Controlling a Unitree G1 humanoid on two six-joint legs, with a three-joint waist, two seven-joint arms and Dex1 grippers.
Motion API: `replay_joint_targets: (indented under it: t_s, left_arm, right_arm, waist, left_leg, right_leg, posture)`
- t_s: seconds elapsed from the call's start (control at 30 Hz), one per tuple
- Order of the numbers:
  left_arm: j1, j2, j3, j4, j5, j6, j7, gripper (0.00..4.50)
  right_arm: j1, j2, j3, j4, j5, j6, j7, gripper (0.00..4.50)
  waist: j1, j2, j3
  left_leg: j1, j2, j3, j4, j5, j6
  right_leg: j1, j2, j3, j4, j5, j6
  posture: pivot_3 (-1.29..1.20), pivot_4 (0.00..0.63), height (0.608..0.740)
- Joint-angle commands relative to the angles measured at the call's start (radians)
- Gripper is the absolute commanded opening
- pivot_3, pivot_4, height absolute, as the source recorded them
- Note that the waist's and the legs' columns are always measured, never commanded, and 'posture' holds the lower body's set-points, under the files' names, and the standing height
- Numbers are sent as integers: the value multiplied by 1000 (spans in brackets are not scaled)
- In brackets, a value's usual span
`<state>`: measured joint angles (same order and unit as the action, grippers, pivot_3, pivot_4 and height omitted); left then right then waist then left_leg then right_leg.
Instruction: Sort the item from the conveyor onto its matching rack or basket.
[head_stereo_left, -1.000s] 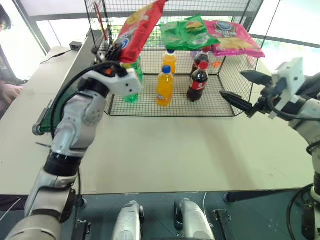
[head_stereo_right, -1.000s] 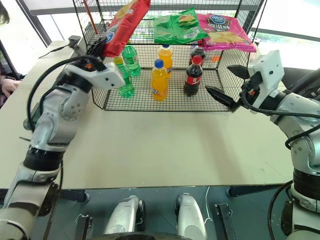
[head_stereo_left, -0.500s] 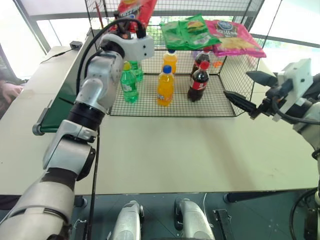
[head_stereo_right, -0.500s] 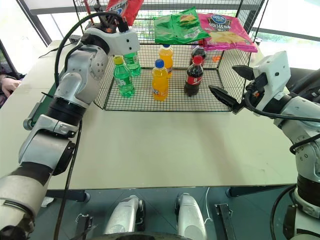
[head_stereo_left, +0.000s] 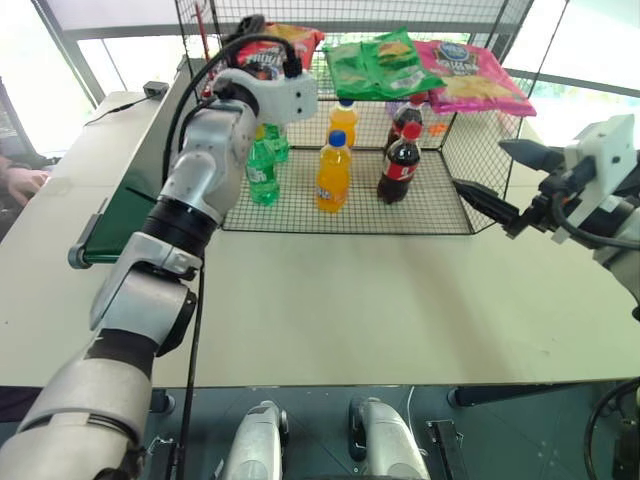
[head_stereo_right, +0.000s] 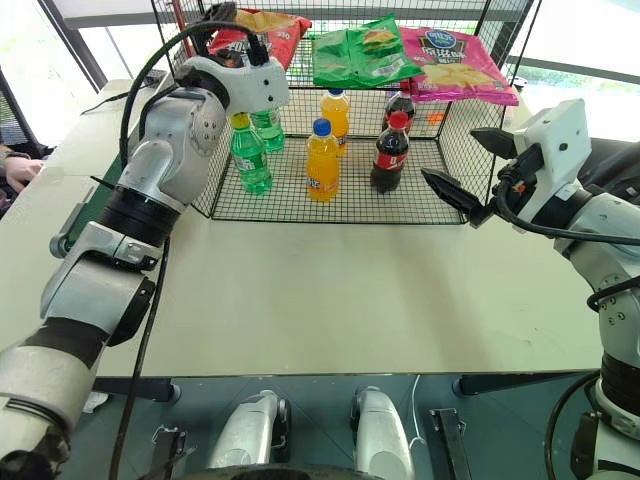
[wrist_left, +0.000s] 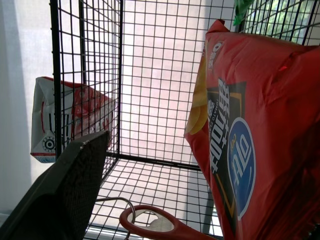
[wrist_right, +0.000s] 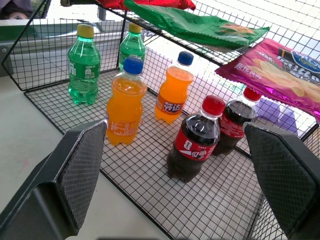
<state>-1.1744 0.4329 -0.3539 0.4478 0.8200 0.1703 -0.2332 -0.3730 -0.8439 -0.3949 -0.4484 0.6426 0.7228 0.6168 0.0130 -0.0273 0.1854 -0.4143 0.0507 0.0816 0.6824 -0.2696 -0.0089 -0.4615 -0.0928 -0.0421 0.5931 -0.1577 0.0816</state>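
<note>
The left gripper (wrist_left: 165, 200) is raised to the top shelf of the black wire cage (head_stereo_left: 345, 215), at the cage's left end. Its fingers are spread apart: in the left wrist view one black finger (wrist_left: 65, 190) stands well clear of the red chip bag (head_stereo_left: 272, 48), with open mesh between them. The red chip bag lies on the cage's top shelf at that left end, just past the left gripper, its blue round logo showing. A red-handled tool (wrist_left: 155, 227) hangs from a hook on the cage's left side wall.

Further along the same shelf, to the right of the red bag, lie the green chip bags (head_stereo_left: 378, 65), and beyond them, at the cage's right end, the pink chip bag (head_stereo_left: 468, 72).

On the cage's lower floor stand two green bottles (head_stereo_left: 262, 172), two orange bottles (head_stereo_left: 333, 178) and two cola bottles (head_stereo_left: 398, 165), all upright.

The right gripper (head_stereo_left: 500, 180) hangs level just outside the cage's right front corner, fingers wide apart and holding nothing.

The conveyor (head_stereo_left: 135, 190) with its dark green belt runs along the cage's left side, on the pale table (head_stereo_left: 380, 300).
</note>
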Motion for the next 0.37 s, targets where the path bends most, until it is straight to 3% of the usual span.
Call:
replay_joint_targets:
  t_s: [0.03, 0.17, 0.37]
  left_arm:
    - [43, 4, 61, -165, -92, -4, -71, 4459]
    - [162, -72, 205, -400, -400, 78, -246, 4459]
    - [270, -117, 370, -577, -724, 216, -383, 4459]
  right_arm:
    - [-13, -7, -12, -25, 8, -10, -6, 4500]
    - [-9, 0, 1, -20, 4, -16, -8, 4500]
    - [-13, 3, 12, -11, 11, -19, -4, 4500]
  waist:
    - [-1, 0, 0]
    - [-1, 0, 0]
    - [-1, 0, 0]
  left_leg:
    - [0, 0, 0, 0, 0, 0]
    - [0, 0, 0, 0, 0, 0]
    - [1, 0, -1, 1, 0, 0]
  right_leg:
    - [0, 0, 0, 0, 0, 0]
    - [0, 0, 0, 1, 0, 0]
    - [1, 0, 0, 2, 0, 0]
  posture:
    - [0, 150, 740]
    - [0, 150, 740]
    - [0, 150, 740]
